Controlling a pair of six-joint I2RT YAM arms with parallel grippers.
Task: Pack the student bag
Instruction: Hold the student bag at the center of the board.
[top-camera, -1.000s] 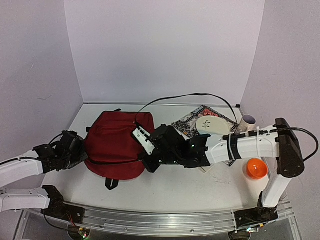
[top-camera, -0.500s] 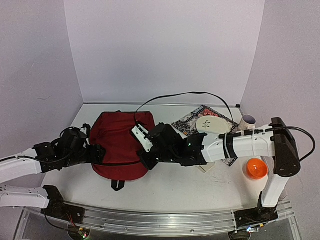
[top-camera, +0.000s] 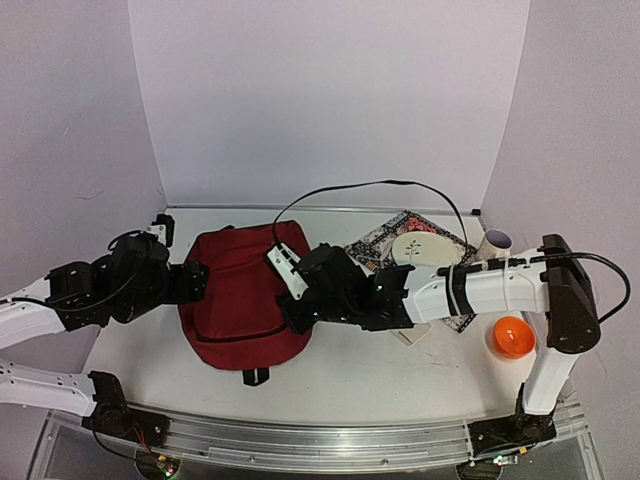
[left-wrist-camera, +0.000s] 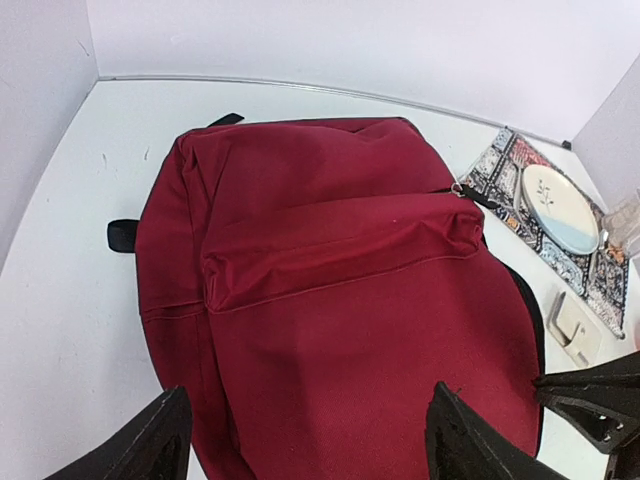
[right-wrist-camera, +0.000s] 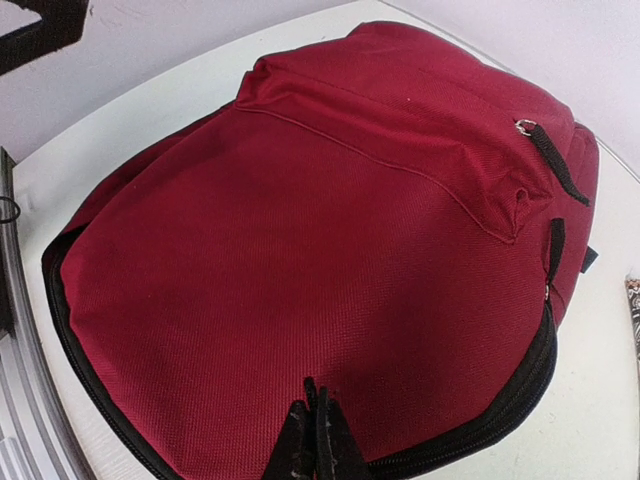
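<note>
White table (top-camera: 380, 375) bears the student bag (top-camera: 240, 295); left tool (left-wrist-camera: 310, 400) wide (over it), right tool (right-wrist-camera: 314, 400) pinched shut.

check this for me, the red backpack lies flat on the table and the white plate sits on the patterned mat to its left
Not quite. The white plate does sit on the patterned mat, but both are to the right of the red backpack, not to its left. The top external view shows this. The rest holds: the backpack lies flat on the table.

1 bag (top-camera: 235, 300), 1 plate (top-camera: 420, 250), 1 mat (top-camera: 372, 243), 1 cup (top-camera: 497, 241), 1 bowl (top-camera: 511, 338).
</note>
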